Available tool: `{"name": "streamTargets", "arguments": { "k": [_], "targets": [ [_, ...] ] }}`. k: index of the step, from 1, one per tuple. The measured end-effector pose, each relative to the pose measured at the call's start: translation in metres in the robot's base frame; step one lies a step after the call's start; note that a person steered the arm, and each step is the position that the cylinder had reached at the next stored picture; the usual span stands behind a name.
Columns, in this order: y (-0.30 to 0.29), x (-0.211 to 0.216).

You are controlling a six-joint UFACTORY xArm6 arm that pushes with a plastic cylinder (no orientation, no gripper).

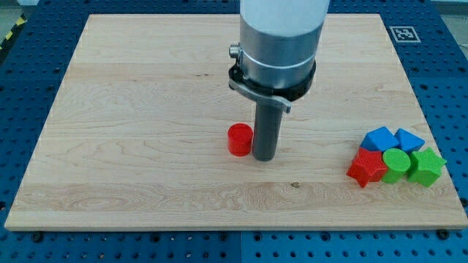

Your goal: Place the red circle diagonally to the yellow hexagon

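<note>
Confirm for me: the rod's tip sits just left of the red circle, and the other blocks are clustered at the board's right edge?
Not quite. In the camera view my tip sits just right of the red circle, not left. The other blocks are indeed clustered at the board's right edge.

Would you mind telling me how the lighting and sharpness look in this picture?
Camera view: even, soft light, only faint shadows beside the red circle and my tip, just right of it; the board shows no glare; the clustered blocks stay sharp.

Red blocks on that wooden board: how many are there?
2. A red circle sits mid-board, just left of my tip. A red star sits in the cluster at the view's right. The arm may hide others.
</note>
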State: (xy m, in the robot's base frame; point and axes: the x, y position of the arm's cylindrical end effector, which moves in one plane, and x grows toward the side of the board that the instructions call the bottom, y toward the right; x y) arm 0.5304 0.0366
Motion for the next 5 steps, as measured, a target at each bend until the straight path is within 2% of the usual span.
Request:
{"name": "streamTargets", "arguments": {
  "k": [2,4,5],
  "targets": [
    [-0.042,-0.004],
    [-0.049,-0.039],
    [-0.04,-0.035]
  ]
}}
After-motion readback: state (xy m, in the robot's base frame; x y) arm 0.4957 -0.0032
